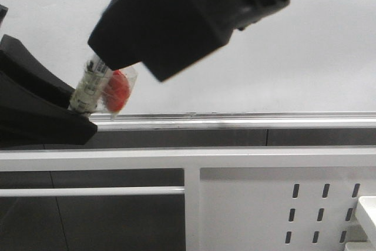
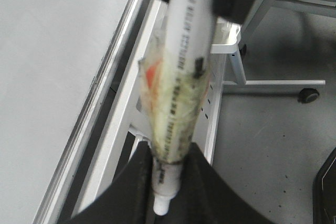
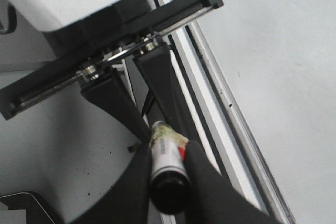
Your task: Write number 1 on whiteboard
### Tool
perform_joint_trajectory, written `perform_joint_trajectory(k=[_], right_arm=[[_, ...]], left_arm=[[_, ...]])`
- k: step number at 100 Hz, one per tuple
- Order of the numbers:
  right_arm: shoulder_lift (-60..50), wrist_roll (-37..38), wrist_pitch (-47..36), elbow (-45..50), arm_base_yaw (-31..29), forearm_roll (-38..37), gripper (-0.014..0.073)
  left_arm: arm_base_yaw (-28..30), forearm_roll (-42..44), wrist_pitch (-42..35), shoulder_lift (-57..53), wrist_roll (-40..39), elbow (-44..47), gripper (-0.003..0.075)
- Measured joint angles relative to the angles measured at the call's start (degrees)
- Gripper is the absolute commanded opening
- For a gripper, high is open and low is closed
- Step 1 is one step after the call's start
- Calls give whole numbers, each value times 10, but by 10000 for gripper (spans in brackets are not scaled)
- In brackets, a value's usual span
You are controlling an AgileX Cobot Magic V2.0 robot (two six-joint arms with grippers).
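Observation:
Both grippers are shut on one white marker pen [image 1: 94, 89], wrapped in yellowed tape with a red piece. My left gripper [image 2: 168, 153] grips its white rear end. My right gripper [image 3: 168, 150] grips the black-capped end [image 3: 169, 184]. In the front view the left gripper [image 1: 79, 109] comes from the lower left and the right gripper [image 1: 126, 66] from above. The pen is held just in front of the whiteboard [image 1: 276, 51], above its silver bottom rail [image 1: 247, 120]. No number 1 stroke shows on the visible part of the board.
A white perforated metal panel [image 1: 264, 204] and white frame bars [image 1: 117, 160] stand below the rail. In the left wrist view a wheeled stand base [image 2: 273, 83] sits on the grey floor [image 2: 273, 156].

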Motion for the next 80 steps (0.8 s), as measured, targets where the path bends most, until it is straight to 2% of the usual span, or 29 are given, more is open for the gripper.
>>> perform_joint_trajectory(k=[8, 15, 22, 32, 39, 59, 80], right_arm=[[0, 0, 1, 0, 0, 0, -77], [0, 0, 3, 0, 0, 0, -77], [0, 0, 9, -1, 0, 0, -77], [0, 0, 20, -2, 1, 4, -77], [0, 1, 31, -2, 1, 9, -77], [-39, 16, 40, -2, -11, 26, -76], [-99, 18, 39, 41, -45, 44, -55]], left_arm=[[0, 1, 0, 0, -1, 0, -12], [0, 2, 0, 0, -4, 0, 51], [0, 4, 0, 0, -9, 0, 176], [0, 4, 0, -5, -38, 0, 405], [0, 4, 0, -13, -69, 0, 487], [0, 4, 2, -54, -130, 0, 485], [0, 4, 12, -131, -178, 0, 388]])
